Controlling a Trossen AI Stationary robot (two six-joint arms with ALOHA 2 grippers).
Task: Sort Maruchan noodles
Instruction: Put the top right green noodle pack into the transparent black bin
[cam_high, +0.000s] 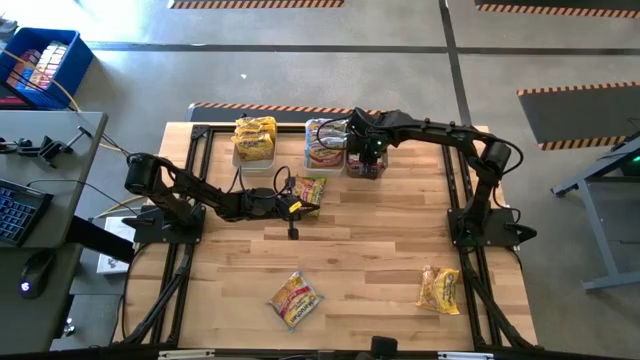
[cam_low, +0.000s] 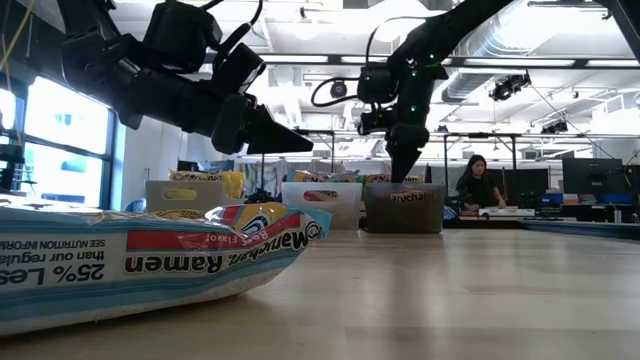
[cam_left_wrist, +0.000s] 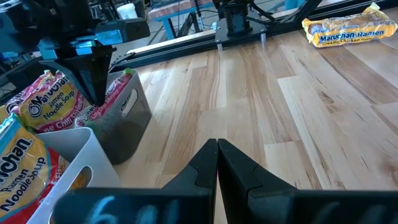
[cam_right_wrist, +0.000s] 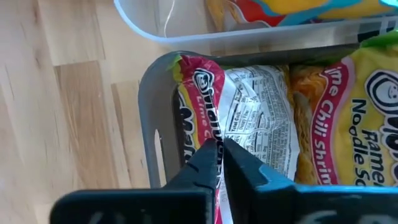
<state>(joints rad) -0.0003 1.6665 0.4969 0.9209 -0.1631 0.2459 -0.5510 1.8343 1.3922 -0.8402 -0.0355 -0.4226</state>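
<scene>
The right arm bends over the far side of the table and points its right gripper (cam_high: 366, 160) straight down into the dark bin (cam_high: 366, 164). Its fingers are pressed together, tip to tip, with the tips down among the packets in that bin; I cannot tell if any wrapper is pinched between them. Right under the tips is a lime chili shrimp packet (cam_right_wrist: 249, 124) standing on edge, with another packet (cam_right_wrist: 364, 106) beside it. The left arm lies low and stretched toward the middle of the table, and its left gripper (cam_high: 293, 208) is also closed tight and holds nothing. Under its fingers and to their far side lies a packet with a green edge (cam_high: 311, 190), flat on the wood. The clear bin on the left (cam_high: 254, 139) is piled with yellow packets, and the middle clear bin (cam_high: 324, 143) holds more. Two more noodle packets lie apart near the front edge, one in the middle (cam_high: 295, 299) and one to the right (cam_high: 439, 289). In the low view a big packet (cam_low: 150, 255) is so close that its left end is cut off. Most of what is inside the dark bin is hidden by the right gripper from above.
</scene>
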